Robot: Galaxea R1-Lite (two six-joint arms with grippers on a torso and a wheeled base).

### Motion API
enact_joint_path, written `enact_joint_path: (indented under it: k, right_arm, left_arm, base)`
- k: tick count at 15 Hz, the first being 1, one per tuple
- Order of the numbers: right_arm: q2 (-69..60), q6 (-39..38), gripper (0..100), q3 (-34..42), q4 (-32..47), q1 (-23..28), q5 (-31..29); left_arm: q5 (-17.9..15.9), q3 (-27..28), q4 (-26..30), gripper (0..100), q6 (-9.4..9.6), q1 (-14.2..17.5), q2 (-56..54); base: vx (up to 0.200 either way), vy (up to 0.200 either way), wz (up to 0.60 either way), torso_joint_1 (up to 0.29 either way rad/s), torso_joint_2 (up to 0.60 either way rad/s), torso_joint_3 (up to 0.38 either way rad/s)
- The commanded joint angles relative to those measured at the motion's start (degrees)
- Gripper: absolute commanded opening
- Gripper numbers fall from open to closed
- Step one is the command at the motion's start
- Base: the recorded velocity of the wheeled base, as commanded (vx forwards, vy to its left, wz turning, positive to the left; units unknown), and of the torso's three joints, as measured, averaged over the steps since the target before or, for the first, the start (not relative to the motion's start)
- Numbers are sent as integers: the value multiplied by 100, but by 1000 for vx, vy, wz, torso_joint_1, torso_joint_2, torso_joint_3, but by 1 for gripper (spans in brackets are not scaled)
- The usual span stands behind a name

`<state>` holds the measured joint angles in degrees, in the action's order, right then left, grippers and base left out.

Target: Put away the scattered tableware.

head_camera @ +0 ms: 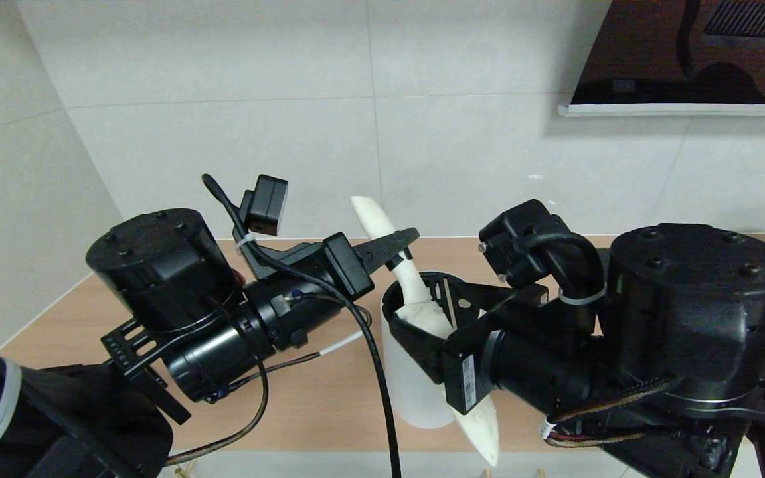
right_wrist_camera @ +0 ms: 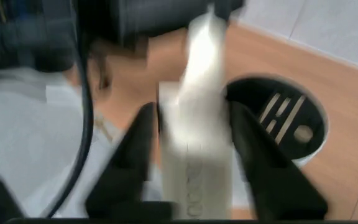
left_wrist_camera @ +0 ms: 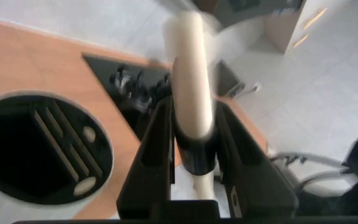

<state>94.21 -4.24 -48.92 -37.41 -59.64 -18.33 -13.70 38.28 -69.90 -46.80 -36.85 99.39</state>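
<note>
The left gripper (head_camera: 397, 251) hangs above the tabletop (head_camera: 316, 398), its fingers (left_wrist_camera: 157, 155) clamped on a slim white utensil (head_camera: 370, 216). The utensil is tilted, with its upper end rising past the fingers towards the tiled wall (head_camera: 223, 133) and its lower end pointing down at the holder (head_camera: 412, 398).

The right gripper (head_camera: 422, 322) is just beside it, over the holder's rim. Its fingers (right_wrist_camera: 132, 155) are open around a broader white utensil (head_camera: 482, 428), whose pointed end sticks out below, in front of the holder.

The white, round holder stands upright on the tabletop between the arms. Its inside is dark, with slots in the bottom.
</note>
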Motion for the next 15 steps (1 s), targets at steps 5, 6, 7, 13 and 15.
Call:
enact_joint_path:
  k: [5,6,7,13,15]
  right_arm:
    - [-289,29,100,49,32,251,5]
    - [-474,38,100,32,76,435,32]
    - [-632,46,100,-3,129,690,76]
    - [-772,11,100,-425,577,2422,673]
    - [-702,11,100,-443,577,2492,673]
  left_arm:
    - [166,74,38,0,338,90,-95]
    - [272,171,152,0,417,108,-174]
    - [359,277,416,0,461,117,-324]
    - [1836,1586,2112,0,1314,99,-746]
    - [2056,2026,2648,0,1683,-15,-746]
  base:
    - [0,0,0,0,0,0]
    - [0,0,0,0,0,0]
    - [0,0,0,0,0,0]
    - [0,0,0,0,0,0]
    - [0,0,0,0,0,0]
